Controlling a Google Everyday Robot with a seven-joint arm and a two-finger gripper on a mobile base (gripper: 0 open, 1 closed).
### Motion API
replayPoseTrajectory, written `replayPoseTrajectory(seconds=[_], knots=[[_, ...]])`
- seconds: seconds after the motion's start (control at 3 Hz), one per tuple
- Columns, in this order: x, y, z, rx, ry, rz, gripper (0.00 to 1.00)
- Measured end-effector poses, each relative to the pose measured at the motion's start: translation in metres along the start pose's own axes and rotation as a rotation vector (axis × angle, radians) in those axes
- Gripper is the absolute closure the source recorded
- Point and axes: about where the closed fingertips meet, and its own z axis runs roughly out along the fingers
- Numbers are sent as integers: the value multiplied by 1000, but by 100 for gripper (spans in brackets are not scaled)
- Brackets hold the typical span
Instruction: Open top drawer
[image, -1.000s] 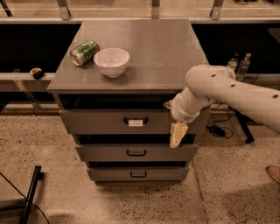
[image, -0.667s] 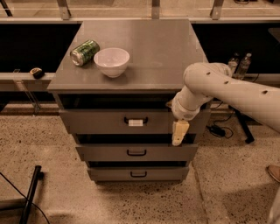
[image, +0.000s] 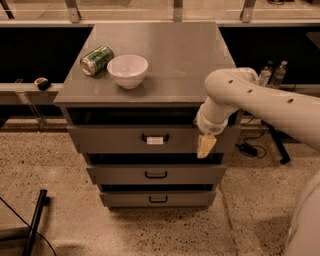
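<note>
- Pincer (image: 206, 146) hangs tips-down in front of top drawer (image: 110, 140), at its right end; can't tell if wide or narrow.
- Drawer looks shut or nrly so; black handle (image: 155, 136) w/ white tag lies left of pincer, approx same height.
- Best, I'd say: shift left, square to handle, grip mid-bar, pull straight out w/o jerk, since bowl (image: 127, 70) & can (image: 96, 60) sit on bench (image: 185, 55) up-left.

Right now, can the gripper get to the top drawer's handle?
Probably yes: the gripper hangs in front of the top drawer, just right of its handle, and nothing sits between them.
</note>
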Motion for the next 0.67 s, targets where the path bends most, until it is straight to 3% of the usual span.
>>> replayPoseTrajectory(seconds=[0.33, 0.67], knots=[[3, 5, -2, -8, 24, 7, 31], [6, 25, -14, -8, 11, 19, 28]])
